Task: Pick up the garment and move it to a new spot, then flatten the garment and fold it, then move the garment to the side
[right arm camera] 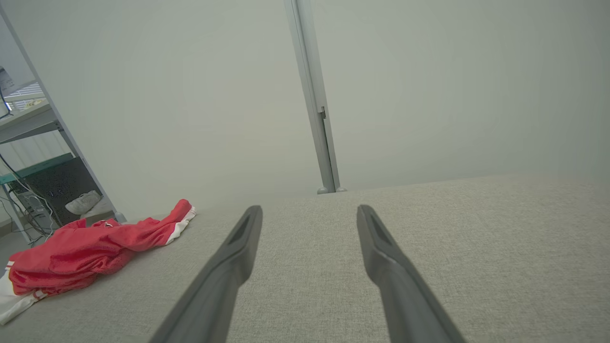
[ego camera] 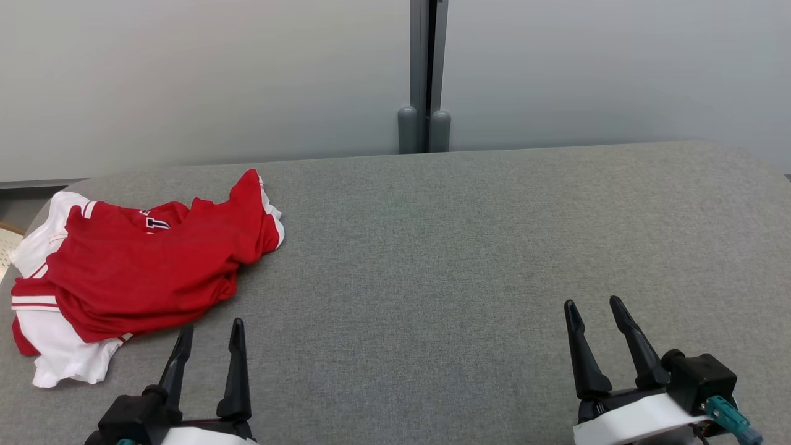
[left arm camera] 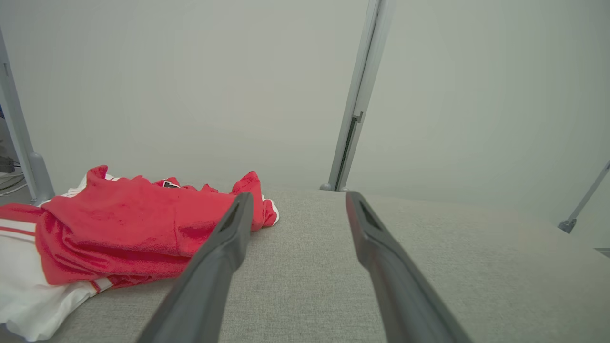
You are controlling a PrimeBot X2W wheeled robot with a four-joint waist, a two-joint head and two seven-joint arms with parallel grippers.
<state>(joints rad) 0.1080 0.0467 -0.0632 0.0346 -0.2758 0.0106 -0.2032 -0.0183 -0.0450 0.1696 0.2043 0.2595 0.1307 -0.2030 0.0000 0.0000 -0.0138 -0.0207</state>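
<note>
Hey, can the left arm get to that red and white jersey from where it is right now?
Probably yes. The left gripper sits open just short of the crumpled red and white jersey, with only bare grey fabric surface between them and nothing blocking.

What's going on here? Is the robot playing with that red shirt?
Not yet. The red and white garment lies crumpled on the robot's left side of the grey table, and nothing is holding it. Both the left gripper and the right gripper are open and empty near the front edge. The left one is close beside the shirt but not touching it, so picking it up has not started.
</note>
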